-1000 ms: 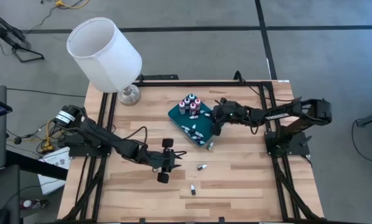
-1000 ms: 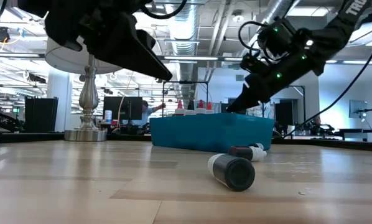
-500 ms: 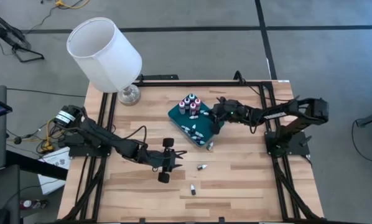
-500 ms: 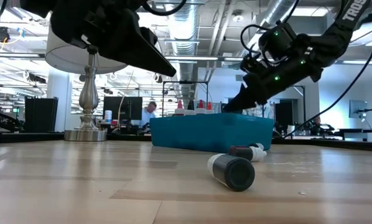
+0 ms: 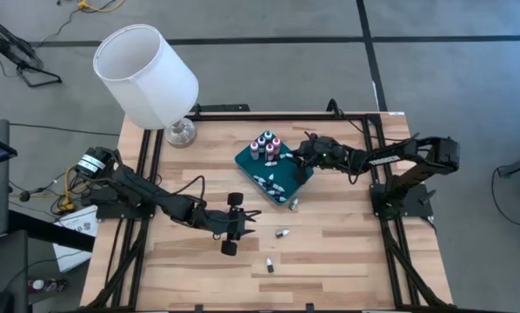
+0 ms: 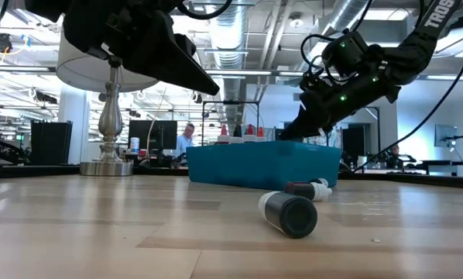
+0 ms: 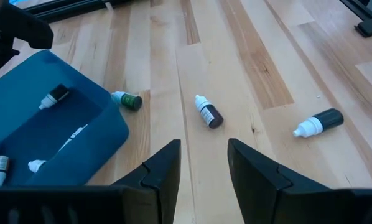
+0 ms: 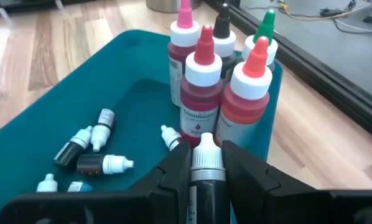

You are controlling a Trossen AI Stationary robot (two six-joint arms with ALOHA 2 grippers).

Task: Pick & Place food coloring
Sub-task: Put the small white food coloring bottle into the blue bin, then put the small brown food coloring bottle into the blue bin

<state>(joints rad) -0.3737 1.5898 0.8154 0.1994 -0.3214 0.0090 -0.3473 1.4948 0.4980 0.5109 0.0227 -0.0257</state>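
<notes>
Right gripper (image 8: 201,163), clamped on a food coloring bottle (image 8: 203,171), has moved inward over the teal tray (image 5: 301,177) toward the upright bottles (image 5: 265,144); drop-off looks close. Left gripper (image 7: 201,163) hangs spread, empty, to the left of three stray bottles (image 7: 208,112) on the table (image 5: 347,252).

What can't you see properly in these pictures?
- The bottle held in the right gripper: in the right wrist view its label is mostly hidden between the fingers, so it can't be read.
- Bottles lying in the tray: in the low view the tray's wall hides them.
- Labels on the loose bottles on the table: too small in the high view.
</notes>
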